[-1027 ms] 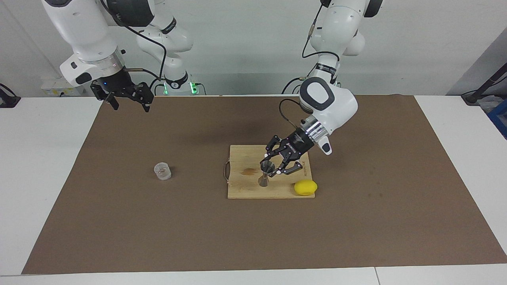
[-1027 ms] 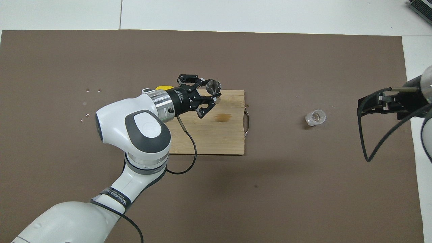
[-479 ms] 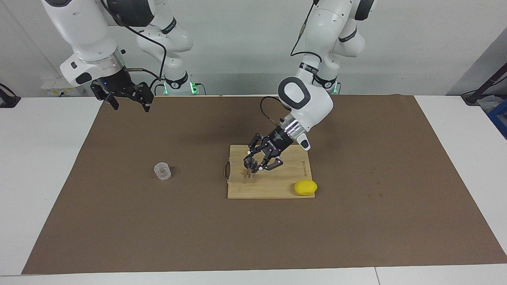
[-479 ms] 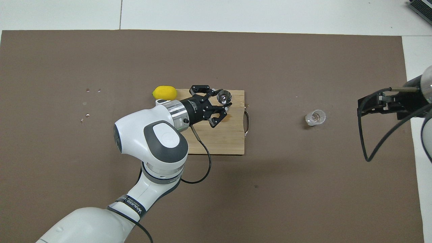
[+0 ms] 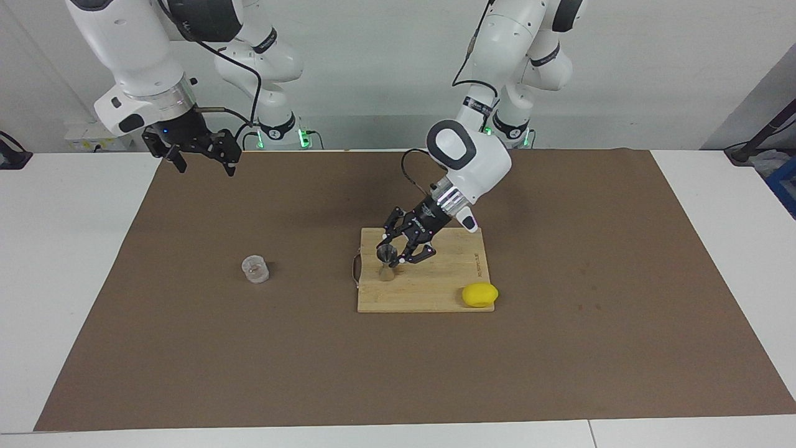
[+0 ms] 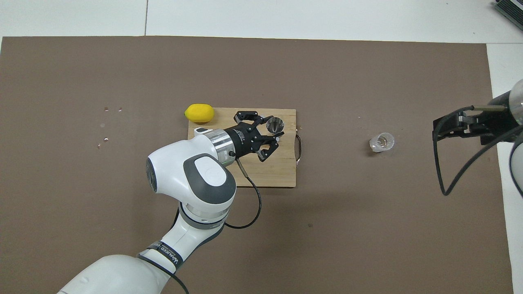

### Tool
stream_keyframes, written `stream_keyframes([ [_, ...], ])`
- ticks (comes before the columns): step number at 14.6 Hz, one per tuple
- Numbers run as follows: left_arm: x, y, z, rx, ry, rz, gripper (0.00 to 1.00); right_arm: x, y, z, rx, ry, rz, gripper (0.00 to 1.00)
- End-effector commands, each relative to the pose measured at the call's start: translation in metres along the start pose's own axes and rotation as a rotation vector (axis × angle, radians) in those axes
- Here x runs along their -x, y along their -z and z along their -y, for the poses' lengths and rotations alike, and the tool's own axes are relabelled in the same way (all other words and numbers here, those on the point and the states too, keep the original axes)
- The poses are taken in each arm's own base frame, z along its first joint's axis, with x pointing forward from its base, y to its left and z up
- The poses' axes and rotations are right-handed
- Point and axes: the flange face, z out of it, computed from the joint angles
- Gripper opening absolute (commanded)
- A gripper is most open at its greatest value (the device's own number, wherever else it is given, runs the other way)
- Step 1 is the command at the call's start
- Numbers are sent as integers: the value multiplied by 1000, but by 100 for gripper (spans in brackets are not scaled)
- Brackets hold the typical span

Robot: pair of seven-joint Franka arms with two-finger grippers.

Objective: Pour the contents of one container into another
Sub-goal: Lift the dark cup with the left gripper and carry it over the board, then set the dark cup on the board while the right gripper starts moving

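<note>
Jigger [image 5: 387, 263] first: I see the steel hourglass piece upright over the wooden cutting board [image 5: 448, 292], at the board's end toward the right arm, close to its metal handle [image 5: 356, 269]. My left gripper [image 5: 394, 254] is clenched on its upper cone, the fingers [image 5: 402, 267] pinching it from the side while the links splay outward. Whether the jigger's foot touches the board or hangs just above it, I cannot tell. From overhead the open mouth of the jigger [image 6: 274, 123] shows as a round steel rim just past the left gripper [image 6: 273, 131], over the part of the board [image 6: 282, 171] farther from the robots.

I find the clear cup [image 5: 255, 269] standing upright on the brown mat [image 5: 186, 348] that covers the bench, well apart from the board, toward the right arm's end. Overhead, the cup [image 6: 382, 141] sits alone on the mat [image 6: 367, 224].

My right gripper [image 5: 198, 151] waits in the air over the mat's edge at its own end, fingers released and holding nothing; overhead, the right gripper [image 6: 449, 127] shows near the picture's edge, clear of the cup.

A lemon [image 5: 479, 294] rests at the board's corner farther from the robots, toward the left arm's end; overhead, the lemon [image 6: 199, 113] lies beside that same corner.
</note>
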Motion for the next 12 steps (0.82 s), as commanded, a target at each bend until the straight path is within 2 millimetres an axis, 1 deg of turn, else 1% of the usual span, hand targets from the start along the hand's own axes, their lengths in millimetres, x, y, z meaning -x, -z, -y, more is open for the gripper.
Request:
stream_keyframes([
  [1,-2,1,-1,18,21,-1,0,7,0,-4,-5,11,5,100],
  [3,-5,-1,-1,16,13,-11,0,7,0,-5,-5,11,5,100],
  [4,-6,0,-4,19,15,-11,0,7,1,-6,-6,13,2,100],
  [5,-5,2,-6,22,15,-11,31,6,1,-5,-7,17,-4,100],
  [6,-10,1,-5,20,18,-19,93,6,2,-5,-7,17,-7,100],
  [7,-10,-1,-2,15,14,-22,100,6,1,-5,-7,16,-7,100],
  [10,-9,0,-1,10,4,-25,100,2,3,-6,-11,-3,-33,100],
  [12,-6,0,-1,4,-31,-35,100,2,2,-6,-12,-61,-32,100],
])
